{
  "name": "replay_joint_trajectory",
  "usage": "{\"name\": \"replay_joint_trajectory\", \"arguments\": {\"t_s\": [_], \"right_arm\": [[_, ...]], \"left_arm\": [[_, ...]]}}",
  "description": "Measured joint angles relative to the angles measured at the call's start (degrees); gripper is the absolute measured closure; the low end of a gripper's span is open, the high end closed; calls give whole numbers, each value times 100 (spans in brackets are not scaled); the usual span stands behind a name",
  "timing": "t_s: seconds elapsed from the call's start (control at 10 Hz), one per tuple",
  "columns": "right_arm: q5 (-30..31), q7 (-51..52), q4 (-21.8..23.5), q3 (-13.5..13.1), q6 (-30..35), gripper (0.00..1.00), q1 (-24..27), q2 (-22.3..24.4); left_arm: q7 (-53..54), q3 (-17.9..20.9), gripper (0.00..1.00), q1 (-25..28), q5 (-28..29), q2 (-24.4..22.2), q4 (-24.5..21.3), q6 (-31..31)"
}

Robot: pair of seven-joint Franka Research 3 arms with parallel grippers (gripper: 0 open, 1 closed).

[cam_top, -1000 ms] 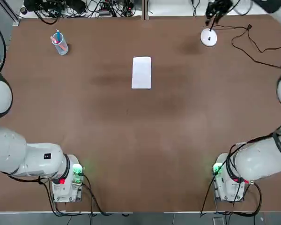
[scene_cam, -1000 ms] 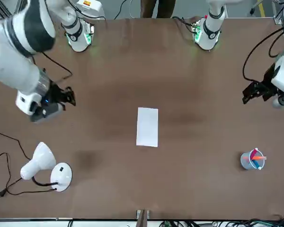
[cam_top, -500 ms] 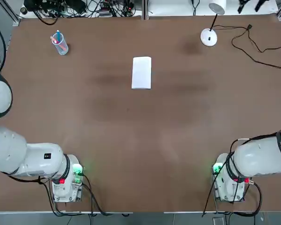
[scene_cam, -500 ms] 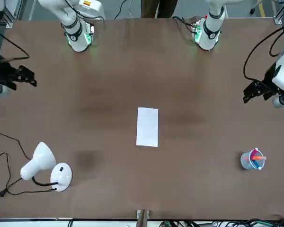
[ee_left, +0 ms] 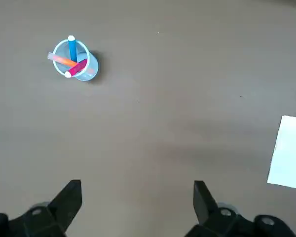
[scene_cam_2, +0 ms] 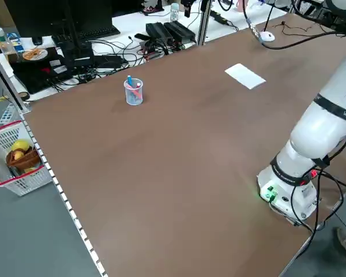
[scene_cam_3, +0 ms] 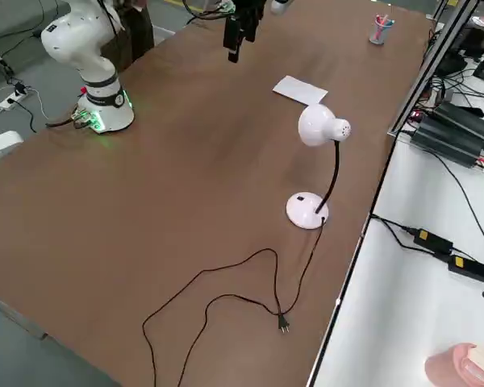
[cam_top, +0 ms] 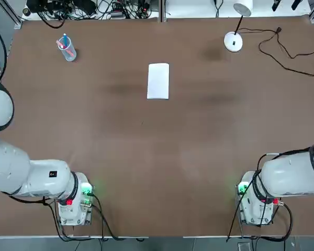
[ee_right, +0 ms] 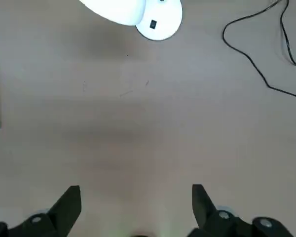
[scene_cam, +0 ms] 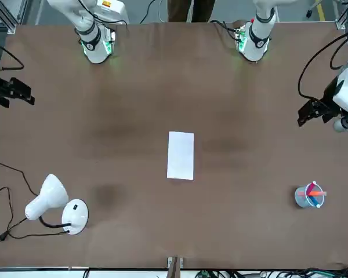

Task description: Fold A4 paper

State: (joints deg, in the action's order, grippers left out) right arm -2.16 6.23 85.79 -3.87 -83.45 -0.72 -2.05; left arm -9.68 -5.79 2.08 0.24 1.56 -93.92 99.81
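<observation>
Left gripper [ee_left: 138,195] and right gripper [ee_right: 137,197] spread; bare table [cam_top: 146,157] surrounds paper [cam_top: 158,81]

A robotics lab — two white robot arms [scene_cam: 93,35] flank a brown table [scene_cam: 232,231], monitors [scene_cam_2: 63,20] beyond.

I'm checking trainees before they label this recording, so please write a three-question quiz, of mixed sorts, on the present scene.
1. True or false: the small rectangular sheet of white paper lies flat on the brown table.
2. Which is nearer the paper's row, seen from overhead, on its left: A) the white lamp with a round base, B) the translucent light-blue cup of coloured pens?
3. Fill in: the left tool stands ____, holding nothing.

Key: 1 true; 2 B; 3 open.
</observation>
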Motion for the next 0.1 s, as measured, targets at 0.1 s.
{"name": "replay_joint_trajectory", "arguments": {"t_s": [0.1], "right_arm": [[11, -2, -12, -16, 2, 0, 11, 1]], "left_arm": [[0, 0, 0, 0, 0, 0, 0, 0]]}}
